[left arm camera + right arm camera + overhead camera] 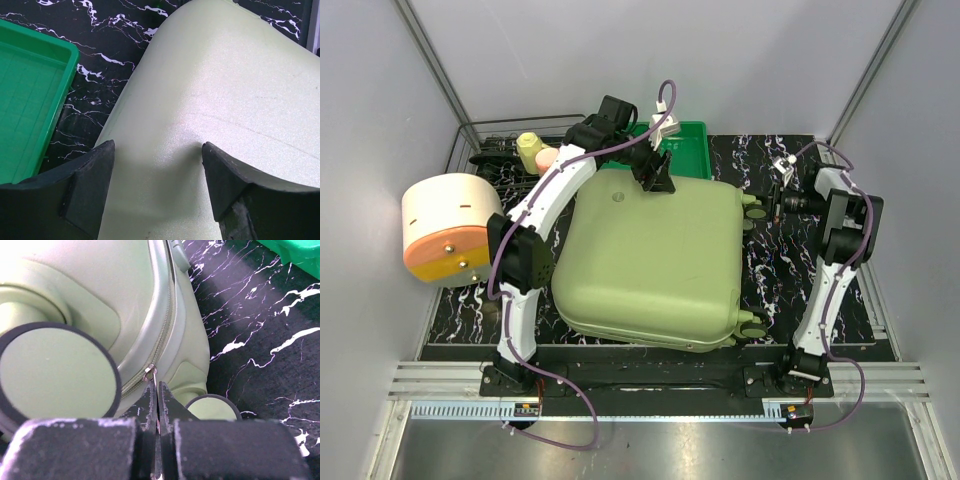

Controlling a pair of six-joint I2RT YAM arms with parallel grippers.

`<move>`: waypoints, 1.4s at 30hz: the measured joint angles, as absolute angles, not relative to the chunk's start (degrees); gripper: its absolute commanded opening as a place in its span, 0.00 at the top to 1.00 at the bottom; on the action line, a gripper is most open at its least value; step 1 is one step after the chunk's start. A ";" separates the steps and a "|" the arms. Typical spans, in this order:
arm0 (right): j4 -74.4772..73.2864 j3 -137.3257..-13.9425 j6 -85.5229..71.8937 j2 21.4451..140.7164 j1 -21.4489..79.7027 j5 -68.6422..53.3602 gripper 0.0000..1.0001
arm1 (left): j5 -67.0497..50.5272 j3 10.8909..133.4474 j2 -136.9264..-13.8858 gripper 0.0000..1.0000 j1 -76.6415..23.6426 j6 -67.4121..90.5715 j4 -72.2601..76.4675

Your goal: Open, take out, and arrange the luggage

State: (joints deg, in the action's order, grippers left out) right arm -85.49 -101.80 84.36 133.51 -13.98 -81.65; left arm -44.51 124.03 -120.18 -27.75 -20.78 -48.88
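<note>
The luggage (650, 260) is a pale olive-green hard-shell suitcase lying flat and closed on the black marbled mat, wheels (754, 208) to the right. My left gripper (655, 175) is open over its far edge; in the left wrist view (157, 145) the fingers straddle bare shell (225, 100) without gripping. My right gripper (772, 205) is at the far right wheel corner. In the right wrist view (156, 385) it is shut on the small metal zip pull (151, 371) of the zip rim, between two wheels (55, 370).
A bright green shallow tray (685, 140) sits just behind the suitcase, also in the left wrist view (25, 100). A round peach-and-orange container (445, 228) stands at the left. A wire rack with a pale bottle (530, 150) is at the back left.
</note>
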 measured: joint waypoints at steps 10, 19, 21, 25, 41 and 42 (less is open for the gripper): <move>-86.83 -115.72 72.03 141.40 -11.55 -82.78 1.00 | -44.64 124.16 -120.18 0.31 -27.11 -23.59 -49.17; -83.46 -120.53 66.78 143.26 -9.17 -82.94 0.91 | -44.82 124.51 -120.31 0.25 -26.55 -24.53 -50.04; -82.70 -120.09 66.87 143.24 -9.19 -83.07 0.86 | -45.32 124.09 -120.09 0.20 -26.26 -24.14 -49.80; -81.65 -119.09 66.57 143.04 -9.78 -83.42 0.52 | -45.69 118.24 -116.38 0.13 -24.40 -22.13 -46.46; -77.71 -130.76 51.09 138.12 -23.90 -70.89 0.00 | -44.91 85.03 -88.86 0.04 0.80 -9.96 -52.99; -77.58 -133.03 49.78 137.45 -24.05 -70.72 0.00 | -46.19 83.64 -88.79 0.04 0.71 -9.04 -53.01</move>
State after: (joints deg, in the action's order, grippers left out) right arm -77.58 -133.03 49.78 137.45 -24.05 -70.72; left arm -46.19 83.64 -88.79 0.71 -9.04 -53.01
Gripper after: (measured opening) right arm 0.982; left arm 0.942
